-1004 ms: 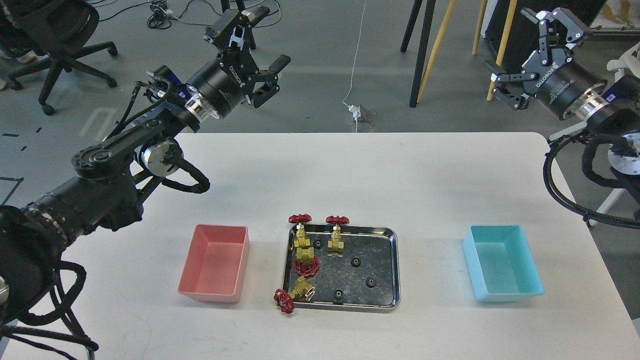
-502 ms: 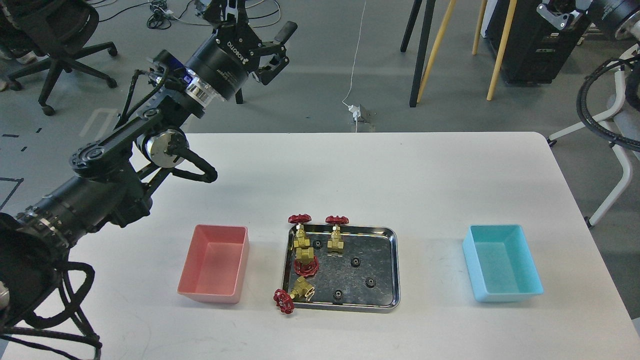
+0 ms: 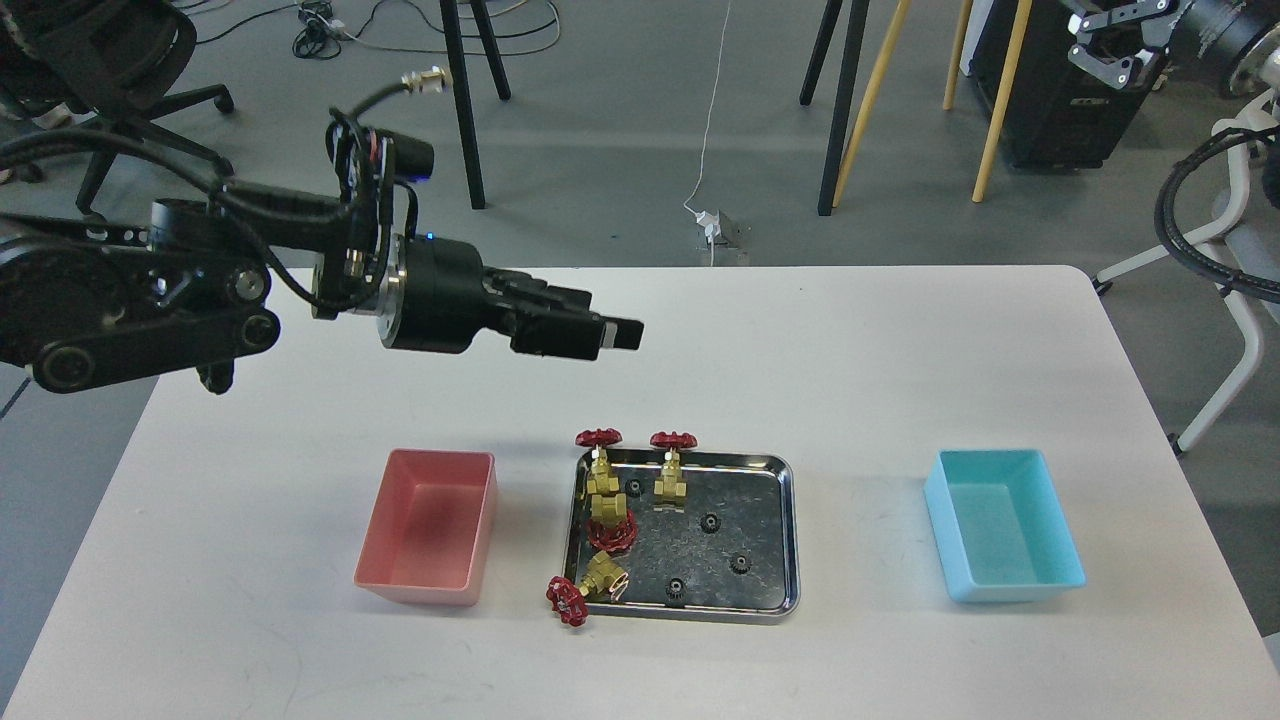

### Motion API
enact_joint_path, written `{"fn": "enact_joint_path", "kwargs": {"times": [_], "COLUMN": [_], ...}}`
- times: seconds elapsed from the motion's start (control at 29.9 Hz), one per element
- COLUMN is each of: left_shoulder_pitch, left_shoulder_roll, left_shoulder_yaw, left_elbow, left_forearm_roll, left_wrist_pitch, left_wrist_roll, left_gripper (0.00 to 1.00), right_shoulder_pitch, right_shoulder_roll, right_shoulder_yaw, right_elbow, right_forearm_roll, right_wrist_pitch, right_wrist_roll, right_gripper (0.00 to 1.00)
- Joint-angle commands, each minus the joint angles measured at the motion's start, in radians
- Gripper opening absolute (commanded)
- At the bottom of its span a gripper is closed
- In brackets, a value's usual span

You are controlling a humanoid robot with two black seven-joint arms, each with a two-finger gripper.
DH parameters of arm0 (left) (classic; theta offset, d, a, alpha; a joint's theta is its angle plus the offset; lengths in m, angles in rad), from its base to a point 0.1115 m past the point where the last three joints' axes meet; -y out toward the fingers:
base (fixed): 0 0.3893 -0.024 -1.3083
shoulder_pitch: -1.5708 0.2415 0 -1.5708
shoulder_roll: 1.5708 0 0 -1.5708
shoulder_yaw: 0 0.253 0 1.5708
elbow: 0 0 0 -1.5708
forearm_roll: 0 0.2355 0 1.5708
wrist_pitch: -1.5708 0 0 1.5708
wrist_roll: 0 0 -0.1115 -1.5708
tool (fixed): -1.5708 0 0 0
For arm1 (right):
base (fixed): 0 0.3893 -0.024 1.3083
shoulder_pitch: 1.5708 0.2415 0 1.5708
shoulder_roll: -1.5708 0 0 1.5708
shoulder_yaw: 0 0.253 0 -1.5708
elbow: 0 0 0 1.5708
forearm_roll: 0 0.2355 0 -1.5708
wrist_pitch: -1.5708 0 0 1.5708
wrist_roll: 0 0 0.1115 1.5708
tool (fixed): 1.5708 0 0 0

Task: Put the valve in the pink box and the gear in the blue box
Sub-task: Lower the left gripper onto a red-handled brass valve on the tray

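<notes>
Four brass valves with red handwheels are at the left of a steel tray [image 3: 792, 540]: two upright at the back [image 3: 601, 478] [image 3: 671, 482], one lying mid-left [image 3: 612, 527], and one [image 3: 590, 585] at the front left, its wheel over the rim. Several tiny black gears [image 3: 710, 522] lie loose in the tray. The pink box [image 3: 430, 525] stands left of the tray and the blue box [image 3: 1005, 525] right of it; both are empty. My left gripper [image 3: 615, 335] points right, level above the table behind the tray, side-on and empty. My right gripper [image 3: 1110, 40] is high at the top right, open and empty.
The white table [image 3: 850, 350] carries only the tray and the two boxes. Chair and easel legs, cables and a black case stand on the floor beyond the far edge. A white chair frame [image 3: 1235, 340] is off the table's right side.
My left arm has swung down from behind the table's far left corner to a level pose over the table, pointing right. My right arm has risen out to the top right corner.
</notes>
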State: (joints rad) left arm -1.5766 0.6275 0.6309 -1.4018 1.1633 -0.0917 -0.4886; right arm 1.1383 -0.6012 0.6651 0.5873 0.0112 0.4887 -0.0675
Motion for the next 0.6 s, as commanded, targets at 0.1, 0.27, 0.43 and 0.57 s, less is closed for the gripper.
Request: {"fn": "enact_joint_path", "kwargs": {"times": [0.1,0.27,0.43,0.57], "left_shoulder_pitch": [-0.126,-0.125,-0.059,-0.03], "left_shoulder_roll": [-0.167,-0.313,-0.376,-0.379], "left_shoulder_yaw": [0.364,0.411,0.431,0.429], "left_elbow": [-0.032,0.027,0.164,0.204], "left_forearm_roll": [0.13,0.121,0.121,0.121], "left_wrist_pitch": [0.075,0.07,0.072,0.072], "left_wrist_roll": [0.0,0.0,0.0,0.0], "left_gripper": [0.93,0.93,0.94,0.94], "right_shoulder_pitch": [-0.009,-0.022,-0.032,-0.034], "right_shoulder_roll": [0.0,0.0,-0.002,-0.008], "right_shoulder_yaw": [-0.001,0.004,0.007,0.008], "right_elbow": [-0.001,-0.001,-0.001,-0.003], "right_forearm_roll": [0.001,0.001,0.001,0.001], "right_wrist_pitch": [0.0,0.0,0.0,0.0], "right_wrist_roll": [0.002,0.002,0.002,0.003], "right_gripper": [0.99,0.99,0.99,0.99]}}
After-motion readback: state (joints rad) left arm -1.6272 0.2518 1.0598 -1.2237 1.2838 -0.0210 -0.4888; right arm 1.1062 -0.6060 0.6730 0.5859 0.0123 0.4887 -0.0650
